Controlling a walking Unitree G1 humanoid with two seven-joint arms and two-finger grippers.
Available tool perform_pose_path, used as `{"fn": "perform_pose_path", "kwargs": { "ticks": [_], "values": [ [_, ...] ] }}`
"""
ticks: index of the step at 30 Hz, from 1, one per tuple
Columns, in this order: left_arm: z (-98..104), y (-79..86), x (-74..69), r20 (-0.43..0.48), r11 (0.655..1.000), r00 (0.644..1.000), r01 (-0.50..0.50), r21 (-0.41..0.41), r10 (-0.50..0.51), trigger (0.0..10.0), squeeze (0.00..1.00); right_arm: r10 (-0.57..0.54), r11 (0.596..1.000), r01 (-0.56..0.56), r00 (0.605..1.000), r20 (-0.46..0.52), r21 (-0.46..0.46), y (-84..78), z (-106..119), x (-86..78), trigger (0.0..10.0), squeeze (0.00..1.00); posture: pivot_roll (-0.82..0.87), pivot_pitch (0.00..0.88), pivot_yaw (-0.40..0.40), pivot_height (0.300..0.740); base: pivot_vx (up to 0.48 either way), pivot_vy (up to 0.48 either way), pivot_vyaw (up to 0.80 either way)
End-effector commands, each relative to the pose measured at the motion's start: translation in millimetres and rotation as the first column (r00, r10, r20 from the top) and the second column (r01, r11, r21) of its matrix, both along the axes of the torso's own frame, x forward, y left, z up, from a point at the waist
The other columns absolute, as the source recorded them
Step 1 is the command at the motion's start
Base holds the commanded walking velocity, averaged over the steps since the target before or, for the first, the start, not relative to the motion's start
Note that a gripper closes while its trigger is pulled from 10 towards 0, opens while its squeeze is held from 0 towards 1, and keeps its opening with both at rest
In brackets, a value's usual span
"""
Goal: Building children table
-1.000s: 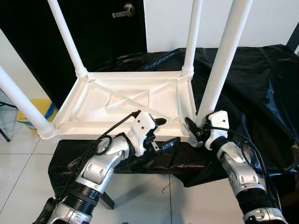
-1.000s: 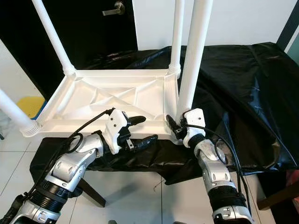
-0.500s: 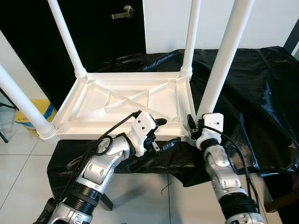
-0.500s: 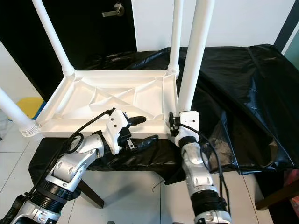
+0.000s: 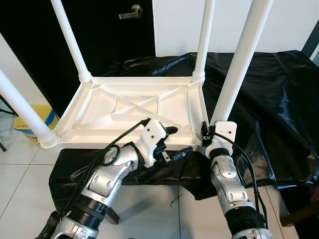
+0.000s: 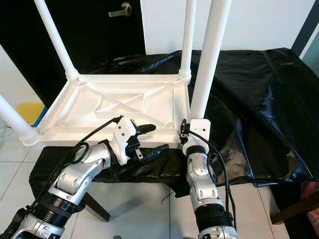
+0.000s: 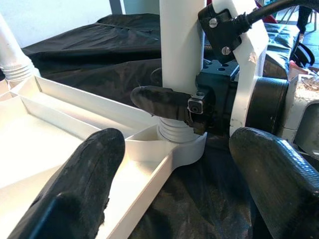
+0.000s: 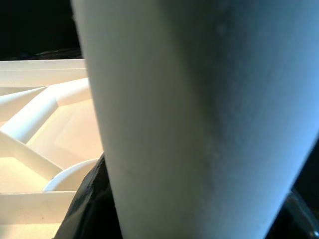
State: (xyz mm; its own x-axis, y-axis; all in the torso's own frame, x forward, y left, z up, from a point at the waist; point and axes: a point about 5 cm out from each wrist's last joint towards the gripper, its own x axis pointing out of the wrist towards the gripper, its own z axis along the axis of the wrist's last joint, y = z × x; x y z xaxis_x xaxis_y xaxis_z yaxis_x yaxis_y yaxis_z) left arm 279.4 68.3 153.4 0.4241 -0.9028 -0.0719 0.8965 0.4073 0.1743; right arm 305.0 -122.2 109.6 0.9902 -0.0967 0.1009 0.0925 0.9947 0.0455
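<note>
A white plastic children's table [image 5: 124, 107] lies upside down on a black-covered surface, with its legs pointing up. My right gripper [image 5: 205, 133] is shut around the base of the near right leg [image 5: 234, 69], just above its socket. In the left wrist view one black finger [image 7: 159, 102] wraps across that leg [image 7: 182, 45]. The same leg [image 8: 199, 114] stands very close in the right wrist view. My left gripper [image 5: 179, 141] is open at the table's near edge, just left of that corner, with nothing between its fingers [image 7: 94, 169].
The black sheet [image 5: 279, 99] drapes over the support and hangs down at the front. A dark door with a lever handle [image 5: 130, 11] stands behind. A yellow container [image 5: 27, 124] sits on the tiled floor at left. A wooden furniture corner [image 6: 294, 211] pokes in at lower right.
My right forearm has swung in from the right and now stands straight below the near right leg, with the gripper staying at the leg's base. The left arm has not moved.
</note>
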Motion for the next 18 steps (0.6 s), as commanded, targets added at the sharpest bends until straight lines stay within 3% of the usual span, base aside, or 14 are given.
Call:
{"fn": "perform_pose_path", "kwargs": {
  "ticks": [1,11,12,18],
  "values": [
    [-0.4,2.1,-2.3,-0.001,1.000,1.000,0.026,0.011,-0.026,10.0,0.00,0.006,1.000,-0.005,0.999,-0.050,0.020,5.6,-9.8,-2.5,10.0,0.00,-0.11,0.006,0.019,0.740,0.000,0.000,0.00],
    [0.3,3.1,-1.4,0.006,0.999,1.000,0.028,0.018,-0.028,10.0,0.00,0.014,1.000,-0.013,0.999,-0.030,0.025,6.5,-6.8,-0.3,10.0,0.00,-0.11,0.000,0.022,0.740,0.000,0.000,0.00],
    [0.4,3.3,-1.3,0.006,0.999,1.000,0.027,0.018,-0.027,10.0,0.00,0.020,0.999,-0.019,1.000,-0.021,0.030,6.1,-6.2,-0.4,10.0,1.00,-0.11,0.000,0.022,0.740,0.000,0.000,0.00],
    [0.9,3.4,-1.1,0.009,1.000,1.000,0.025,0.017,-0.025,10.0,0.00,0.045,0.998,-0.045,0.999,0.000,0.045,6.2,-3.5,-1.2,10.0,1.00,-0.11,0.000,0.020,0.740,0.000,0.000,0.00]
  ]
}}
